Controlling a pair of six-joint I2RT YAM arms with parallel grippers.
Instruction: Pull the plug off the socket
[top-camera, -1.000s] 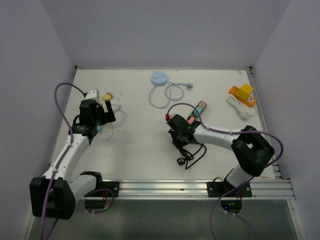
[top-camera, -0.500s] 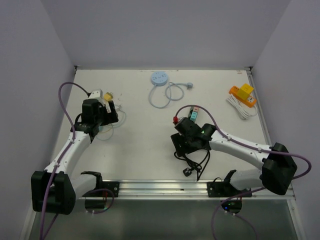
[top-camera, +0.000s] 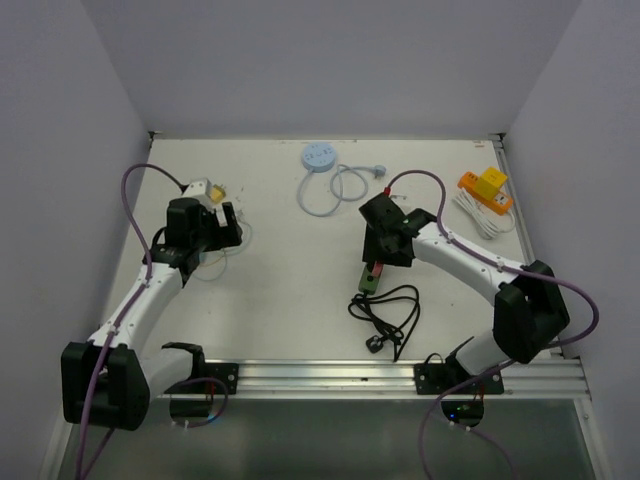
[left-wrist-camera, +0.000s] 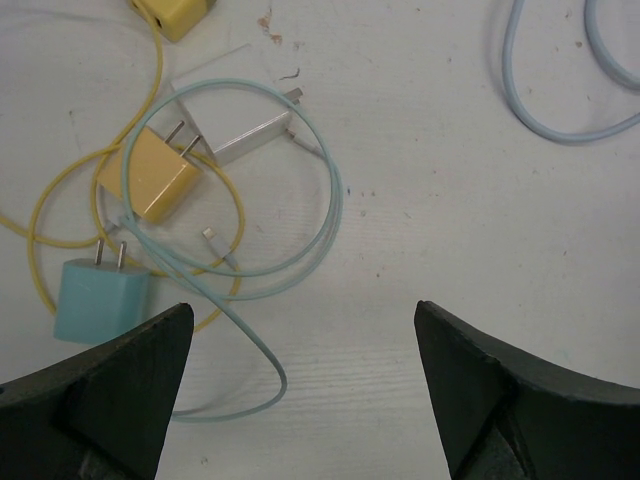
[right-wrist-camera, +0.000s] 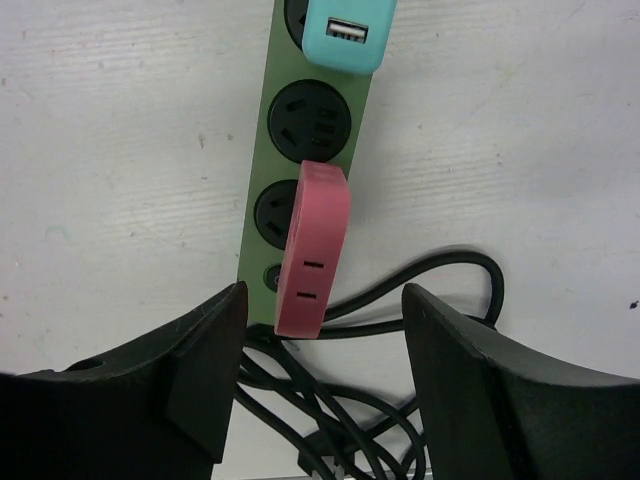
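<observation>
The right gripper (right-wrist-camera: 322, 305) stands open, one finger on either side of the single green power strip (right-wrist-camera: 262, 170) near the middle of the table (top-camera: 280, 300). Two plugs sit in the strip: a pink plug (right-wrist-camera: 312, 250) and a teal plug (right-wrist-camera: 345, 35). The left gripper (left-wrist-camera: 300, 320) is open wide above two yellow chargers, one white charger and one blue charger (left-wrist-camera: 98, 297), near the table's left edge.

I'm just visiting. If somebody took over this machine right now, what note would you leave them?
Left gripper: open, empty, over loose chargers off to the side.
Right gripper: open, jaws either side of the pink plug, not gripping.
The pink plug and a teal plug both sit in the green power strip.
Done: nothing pulled yet. Left: probably grip the pink plug and pull it free.
</observation>
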